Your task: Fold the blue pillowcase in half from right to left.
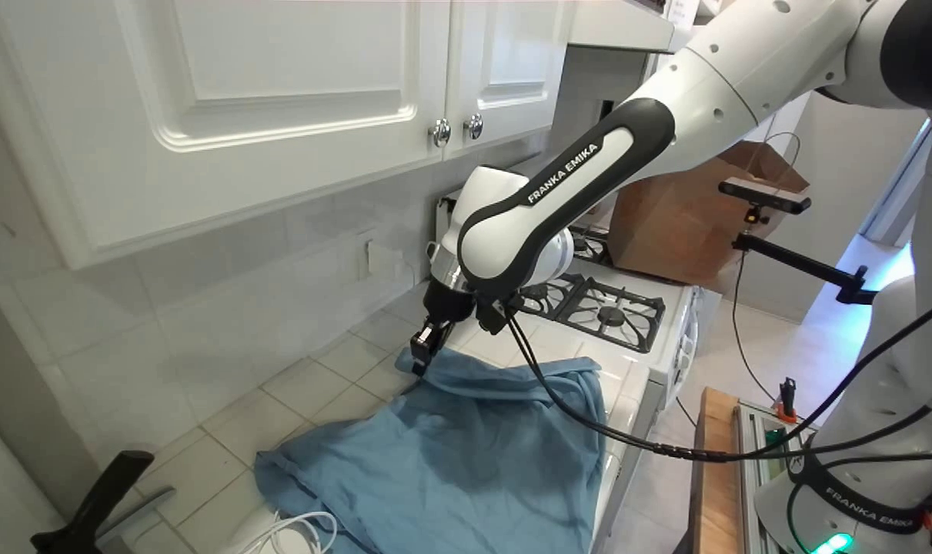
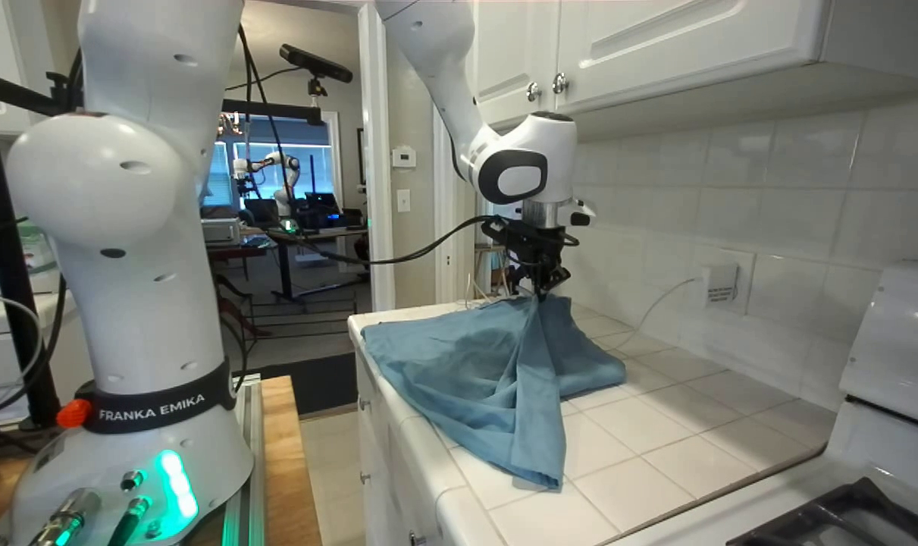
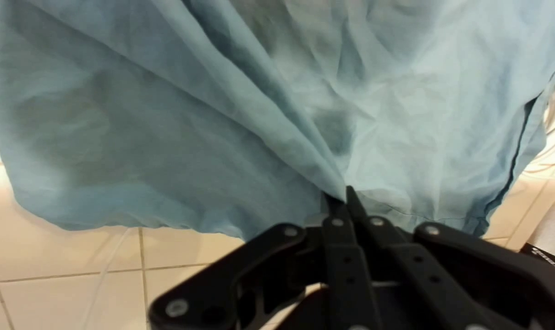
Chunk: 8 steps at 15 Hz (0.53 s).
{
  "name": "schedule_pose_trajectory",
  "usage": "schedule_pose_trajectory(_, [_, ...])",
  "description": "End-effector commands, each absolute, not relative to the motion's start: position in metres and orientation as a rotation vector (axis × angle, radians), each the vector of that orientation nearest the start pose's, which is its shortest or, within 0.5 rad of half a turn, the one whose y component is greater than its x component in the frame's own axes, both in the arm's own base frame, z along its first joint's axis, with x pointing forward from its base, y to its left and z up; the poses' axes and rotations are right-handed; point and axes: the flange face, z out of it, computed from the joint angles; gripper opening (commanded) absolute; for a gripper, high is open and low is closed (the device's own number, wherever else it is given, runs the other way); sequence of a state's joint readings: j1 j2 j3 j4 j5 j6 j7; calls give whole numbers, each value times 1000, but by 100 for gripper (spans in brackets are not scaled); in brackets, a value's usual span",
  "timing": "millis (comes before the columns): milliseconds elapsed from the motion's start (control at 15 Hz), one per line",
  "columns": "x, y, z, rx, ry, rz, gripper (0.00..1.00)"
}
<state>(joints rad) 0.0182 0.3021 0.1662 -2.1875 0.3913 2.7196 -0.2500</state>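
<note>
We see one blue pillowcase [image 2: 459,356] rucked on one tiled counter [image 2: 656,485], a corner pointing toward the one stove [image 1: 673,300], its long axis beyond our telling, one gripper [image 3: 341,197] pinching a raised fold of it, and two cabinet knobs [image 1: 439,133] above.

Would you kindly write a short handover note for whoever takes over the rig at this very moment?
Pincer: shut on a gathered fold of the blue pillowcase.
Where: the blue pillowcase lies wrinkled on the tiled counter, drawn up to a peak at the pincer.
Done: it is gripped and partly raised; how far the fold has gone, I cannot tell.
Left: it is not yet a flat half. Probably carry the held part across to the left, lay it down, let go, then smooth out the wrinkles.
</note>
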Motion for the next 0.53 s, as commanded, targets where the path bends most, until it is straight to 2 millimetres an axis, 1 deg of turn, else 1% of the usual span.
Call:
schedule_pose_trajectory(0, [573,92,271,-2881,-116,-335,1])
schedule_pose_trajectory(67, [573,92,271,-2881,-116,-335,0])
schedule_pose_trajectory(200, [580,102,272,-2903,-74,-319,0])
schedule_pose_trajectory(333, [586,119,276,-2937,-19,-313,0])
schedule_pose_trajectory(467, [591,139,285,-2970,20,-325,0])
